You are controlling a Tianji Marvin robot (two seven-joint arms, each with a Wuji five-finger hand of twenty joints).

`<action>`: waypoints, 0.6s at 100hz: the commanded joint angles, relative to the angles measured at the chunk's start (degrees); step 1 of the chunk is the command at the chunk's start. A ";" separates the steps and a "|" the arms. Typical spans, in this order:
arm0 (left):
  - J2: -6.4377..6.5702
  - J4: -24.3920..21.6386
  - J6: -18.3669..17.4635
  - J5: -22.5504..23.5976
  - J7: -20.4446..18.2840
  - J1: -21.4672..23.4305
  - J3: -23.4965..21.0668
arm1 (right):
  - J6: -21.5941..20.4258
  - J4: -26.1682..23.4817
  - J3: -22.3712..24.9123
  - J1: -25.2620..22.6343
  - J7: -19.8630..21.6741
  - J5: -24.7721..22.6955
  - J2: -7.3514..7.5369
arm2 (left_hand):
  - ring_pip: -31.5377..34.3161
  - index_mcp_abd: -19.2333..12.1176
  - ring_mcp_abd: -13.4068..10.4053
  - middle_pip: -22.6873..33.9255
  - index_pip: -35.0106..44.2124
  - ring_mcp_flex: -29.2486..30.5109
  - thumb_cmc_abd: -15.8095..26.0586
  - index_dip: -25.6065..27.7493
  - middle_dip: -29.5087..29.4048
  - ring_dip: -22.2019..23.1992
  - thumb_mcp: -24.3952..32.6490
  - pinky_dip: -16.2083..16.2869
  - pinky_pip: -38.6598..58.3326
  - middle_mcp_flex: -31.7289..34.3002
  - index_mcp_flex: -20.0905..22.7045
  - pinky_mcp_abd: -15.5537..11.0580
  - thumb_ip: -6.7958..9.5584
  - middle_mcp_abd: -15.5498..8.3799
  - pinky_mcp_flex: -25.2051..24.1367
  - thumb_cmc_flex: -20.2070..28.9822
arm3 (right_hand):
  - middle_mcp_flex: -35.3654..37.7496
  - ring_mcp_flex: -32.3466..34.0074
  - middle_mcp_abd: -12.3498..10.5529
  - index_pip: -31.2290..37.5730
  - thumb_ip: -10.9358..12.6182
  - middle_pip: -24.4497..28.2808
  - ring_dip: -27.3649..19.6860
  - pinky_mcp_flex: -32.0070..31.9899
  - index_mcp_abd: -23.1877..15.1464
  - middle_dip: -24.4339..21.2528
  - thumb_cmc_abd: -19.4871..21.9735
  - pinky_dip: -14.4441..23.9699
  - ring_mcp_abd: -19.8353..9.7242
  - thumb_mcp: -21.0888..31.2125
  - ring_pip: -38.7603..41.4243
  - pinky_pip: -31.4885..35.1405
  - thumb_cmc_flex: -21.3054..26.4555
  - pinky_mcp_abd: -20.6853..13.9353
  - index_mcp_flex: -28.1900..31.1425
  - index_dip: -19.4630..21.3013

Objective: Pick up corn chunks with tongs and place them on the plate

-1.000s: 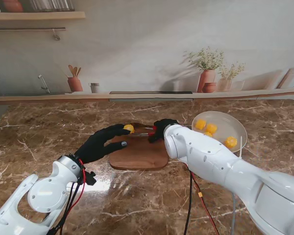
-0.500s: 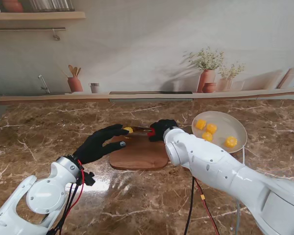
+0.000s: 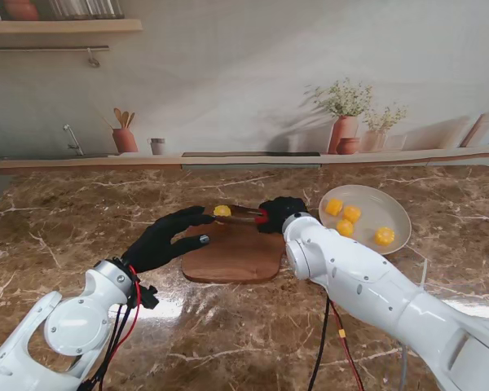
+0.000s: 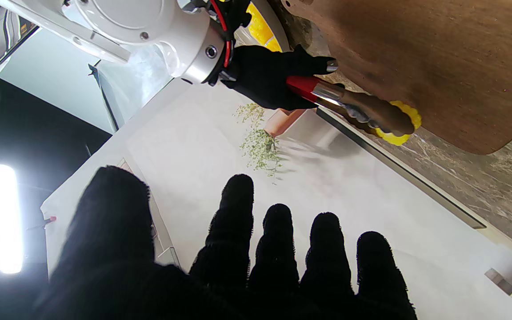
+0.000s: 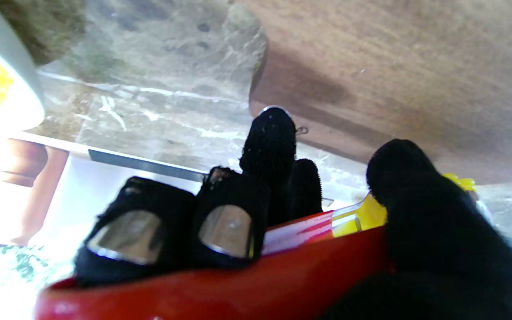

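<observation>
Gripping the red-handled tongs (image 3: 246, 215), the right robot hand (image 3: 282, 213) held one corn chunk (image 3: 222, 211) pinched over the cutting board's (image 3: 232, 254) far edge. Four more chunks (image 3: 353, 213) lay in the white plate (image 3: 395, 212) beside it. The left robot hand (image 3: 165, 239) rested spread, holding nothing, at the board's left edge.

My black-gloved right robot hand (image 3: 279, 213) grips red-handled tongs (image 3: 246, 216); yellow corn chunk (image 3: 222, 211), brown board (image 3: 233, 254), veined brown marble worktop (image 3: 65, 228), white plate (image 3: 395, 213).
</observation>
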 commanded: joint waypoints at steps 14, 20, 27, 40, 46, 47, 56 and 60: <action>-0.18 0.66 -0.37 0.01 0.46 -0.16 0.43 | 2.98 -7.62 10.44 -6.59 3.11 -7.01 4.18 | -1.81 -1.88 -0.56 -1.39 -0.21 -1.74 2.02 0.65 -0.26 -0.78 -1.92 0.68 -2.51 0.07 0.90 -0.49 1.15 -0.71 -0.83 -0.29 | 6.33 2.86 2.80 1.18 -1.96 0.15 1.51 2.05 -2.75 1.44 8.82 2.57 -6.16 8.31 10.48 23.88 6.81 -2.76 3.28 -1.21; -0.24 0.83 -0.46 0.04 0.72 -0.27 0.57 | 3.49 -10.09 14.89 -9.27 4.62 -10.25 5.24 | -1.79 -1.86 -0.53 -1.35 -0.19 -1.69 1.90 0.66 -0.25 -0.77 -1.94 0.70 -2.47 0.20 0.96 -0.46 1.14 -0.64 -0.80 -0.28 | 6.34 2.86 2.89 1.25 -1.93 0.15 1.50 2.05 -2.37 1.45 8.75 2.57 -6.18 8.43 10.45 23.88 6.90 -2.77 3.38 -1.34; -0.26 0.96 -0.45 -0.04 0.82 -0.38 0.75 | 3.95 -12.54 20.21 -12.42 6.44 -13.95 6.22 | -1.81 -1.79 -0.50 -1.37 -0.21 -1.76 1.92 0.65 -0.25 -0.78 -1.90 0.69 -2.51 0.16 0.93 -0.44 1.16 -0.57 -0.84 -0.22 | 6.40 2.86 2.84 1.26 -1.90 0.15 1.49 2.04 -2.21 1.45 8.75 2.54 -6.20 8.46 10.42 23.81 6.82 -2.81 3.44 -1.50; -0.30 1.31 -0.52 -0.10 0.96 -0.67 1.15 | 5.05 -15.92 29.52 -17.86 10.47 -20.13 7.46 | -1.84 -1.89 -0.54 -1.39 -0.20 -1.82 1.94 0.66 -0.25 -0.79 -1.97 0.69 -2.53 0.14 0.97 -0.46 1.14 -0.77 -0.84 -0.34 | 6.42 2.86 2.87 1.37 -1.88 0.16 1.49 2.05 -2.14 1.46 8.60 2.54 -6.25 8.47 10.37 23.80 6.86 -2.85 3.66 -1.70; -0.33 1.41 -0.52 -0.13 1.09 -0.76 1.30 | 5.71 -16.80 33.07 -20.04 11.92 -22.35 7.79 | -1.80 -1.77 -0.53 -1.39 -0.22 -1.75 1.89 0.66 -0.25 -0.78 -1.93 0.70 -2.54 0.12 0.93 -0.47 1.15 -0.66 -0.83 -0.23 | 6.46 2.86 2.97 1.36 -1.88 0.18 1.49 2.04 -1.98 1.47 8.61 2.54 -6.25 8.47 10.36 23.78 6.89 -2.86 3.63 -1.78; -0.33 1.42 -0.51 -0.13 1.10 -0.78 1.32 | 5.83 -16.93 33.62 -20.39 12.14 -22.70 7.83 | -1.81 -1.76 -0.50 -1.39 -0.24 -1.77 1.91 0.65 -0.25 -0.78 -1.92 0.70 -2.54 0.12 0.87 -0.46 1.15 -0.61 -0.83 -0.23 | 6.46 2.86 2.98 1.37 -1.87 0.18 1.49 2.04 -1.95 1.48 8.61 2.54 -6.25 8.48 10.36 23.78 6.90 -2.87 3.64 -1.79; -0.34 1.54 -0.44 -0.19 1.12 -0.89 1.49 | 7.05 -17.70 37.93 -23.19 13.68 -25.51 8.12 | -1.80 -1.81 -0.52 -1.38 -0.21 -1.74 1.89 0.67 -0.24 -0.78 -1.93 0.71 -2.54 0.18 0.96 -0.48 1.15 -0.60 -0.81 -0.25 | 6.62 2.86 2.94 1.41 -1.86 0.24 1.50 2.06 -1.80 1.50 8.53 2.52 -6.41 8.48 10.29 23.67 6.93 -3.10 3.80 -1.90; -0.33 1.62 -0.38 -0.26 1.05 -0.98 1.57 | 7.95 -17.80 39.50 -24.16 14.13 -26.53 8.18 | -1.82 -1.82 -0.51 -1.41 -0.24 -1.80 1.93 0.66 -0.25 -0.79 -1.93 0.71 -2.55 0.12 0.88 -0.49 1.15 -0.68 -0.84 -0.29 | 6.66 2.87 3.02 1.41 -1.83 0.25 1.52 2.07 -1.64 1.51 8.47 2.53 -6.48 8.53 10.27 23.68 7.03 -3.21 3.84 -1.96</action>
